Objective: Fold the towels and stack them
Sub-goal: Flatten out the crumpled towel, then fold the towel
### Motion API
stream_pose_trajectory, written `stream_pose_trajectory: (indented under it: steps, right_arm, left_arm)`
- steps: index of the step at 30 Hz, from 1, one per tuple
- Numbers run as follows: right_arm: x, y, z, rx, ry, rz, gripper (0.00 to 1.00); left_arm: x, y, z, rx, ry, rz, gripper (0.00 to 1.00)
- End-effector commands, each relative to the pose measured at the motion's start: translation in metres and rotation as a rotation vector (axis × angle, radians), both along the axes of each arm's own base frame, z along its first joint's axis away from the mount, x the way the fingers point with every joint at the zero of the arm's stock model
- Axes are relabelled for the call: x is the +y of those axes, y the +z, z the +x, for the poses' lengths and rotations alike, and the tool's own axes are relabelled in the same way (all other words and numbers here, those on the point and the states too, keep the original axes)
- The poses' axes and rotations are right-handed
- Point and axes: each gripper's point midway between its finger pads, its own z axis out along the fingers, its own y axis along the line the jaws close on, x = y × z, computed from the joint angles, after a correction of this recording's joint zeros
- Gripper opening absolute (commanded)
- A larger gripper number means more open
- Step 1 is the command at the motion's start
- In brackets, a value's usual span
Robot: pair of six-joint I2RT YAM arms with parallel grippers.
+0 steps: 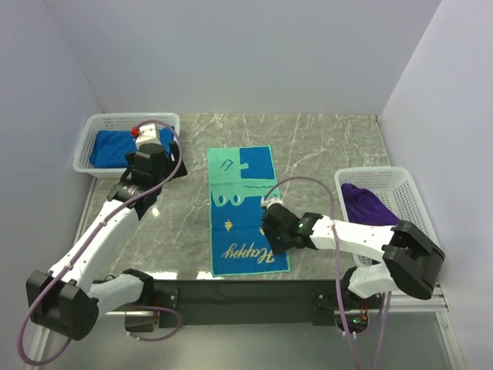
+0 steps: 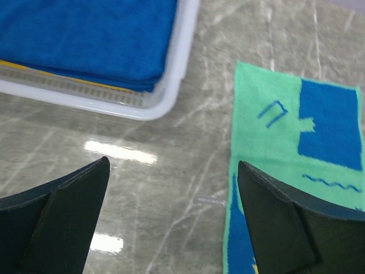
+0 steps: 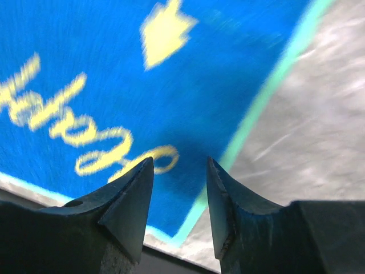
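Note:
A teal-and-blue patterned towel (image 1: 243,208) lies flat and lengthwise in the middle of the table, with yellow lettering at its near end. My right gripper (image 1: 271,237) hovers over that towel's near right corner. In the right wrist view the jaws (image 3: 179,161) stand partly open, with the towel (image 3: 171,85), its teal border and a bit of table showing between them. My left gripper (image 1: 171,171) is wide open between the left basket and the towel's far left edge (image 2: 274,142), over bare table (image 2: 172,162). A blue towel (image 1: 114,148) lies in the left basket and a purple one (image 1: 368,202) in the right basket.
The white mesh basket (image 1: 86,146) sits at the far left; its rim (image 2: 171,85) lies just beyond my left fingers, with the blue towel (image 2: 85,40) inside. A second white basket (image 1: 412,196) stands at the right. The table's near edge runs just below the towel's corner.

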Motion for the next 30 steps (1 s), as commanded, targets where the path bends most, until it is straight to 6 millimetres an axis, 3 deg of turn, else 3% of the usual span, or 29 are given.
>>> stream_pose_trajectory:
  steps: [1, 4, 5, 8, 9, 10, 11, 12, 13, 14, 15, 16, 17, 18, 23, 24, 27, 30]
  right_arm:
    - [0.011, 0.037, 0.042, -0.109, -0.076, 0.146, 0.49]
    - [0.010, 0.072, 0.084, -0.185, -0.087, 0.160, 0.49]
    - [0.009, 0.086, 0.108, -0.222, -0.105, 0.166, 0.49]
    - [0.018, 0.099, 0.147, -0.238, -0.105, 0.212, 0.48]
    - [0.013, 0.100, 0.162, -0.243, -0.127, 0.216, 0.48]
    - [0.018, 0.113, 0.178, -0.275, -0.127, 0.230, 0.48]
    - [0.020, 0.103, 0.191, -0.267, -0.137, 0.216, 0.48]
    - [0.017, 0.102, 0.203, -0.270, -0.158, 0.212, 0.48]
    - [0.020, 0.102, 0.212, -0.267, -0.158, 0.224, 0.48]
    - [0.025, 0.097, 0.229, -0.262, -0.169, 0.230, 0.48]
    - [0.026, 0.095, 0.238, -0.259, -0.176, 0.236, 0.45]
    - [0.029, 0.088, 0.253, -0.242, -0.185, 0.247, 0.42]
    - [0.031, 0.085, 0.260, -0.237, -0.188, 0.255, 0.39]
    - [0.033, 0.082, 0.265, -0.231, -0.188, 0.260, 0.37]
    - [0.048, 0.053, 0.290, -0.166, -0.199, 0.280, 0.31]
    - [0.049, 0.047, 0.292, -0.154, -0.207, 0.279, 0.30]
    - [0.046, 0.029, 0.295, -0.113, -0.252, 0.278, 0.30]
    - [0.039, 0.013, 0.286, -0.067, -0.292, 0.266, 0.30]
  left_arm:
    - [-0.028, 0.009, 0.014, -0.001, -0.106, -0.081, 0.99]
    - [-0.056, 0.004, 0.021, 0.048, -0.167, -0.134, 0.99]
    - [-0.071, 0.003, 0.021, 0.058, -0.188, -0.147, 0.99]
    - [-0.100, -0.009, 0.031, 0.098, -0.203, -0.167, 0.99]
    - [-0.116, -0.021, 0.034, 0.132, -0.224, -0.171, 0.99]
    - [-0.125, -0.027, 0.037, 0.147, -0.225, -0.190, 0.99]
    - [-0.136, -0.028, 0.042, 0.145, -0.238, -0.202, 0.99]
    - [-0.140, -0.046, 0.048, 0.184, -0.226, -0.188, 1.00]
    - [-0.143, -0.053, 0.053, 0.195, -0.215, -0.186, 0.99]
    - [-0.147, -0.050, 0.062, 0.186, -0.212, -0.187, 0.99]
    - [-0.150, -0.068, 0.069, 0.218, -0.201, -0.168, 0.99]
    - [-0.149, -0.073, 0.076, 0.222, -0.183, -0.149, 0.99]
    - [-0.155, -0.068, 0.085, 0.209, -0.185, -0.152, 0.98]
    - [-0.157, -0.086, 0.091, 0.245, -0.180, -0.129, 0.97]
    - [-0.171, -0.120, 0.110, 0.312, -0.197, -0.098, 0.83]
    - [-0.172, -0.138, 0.110, 0.349, -0.196, -0.085, 0.81]
    - [-0.175, -0.164, 0.108, 0.409, -0.203, -0.076, 0.78]
    - [-0.177, -0.182, 0.102, 0.451, -0.212, -0.087, 0.77]
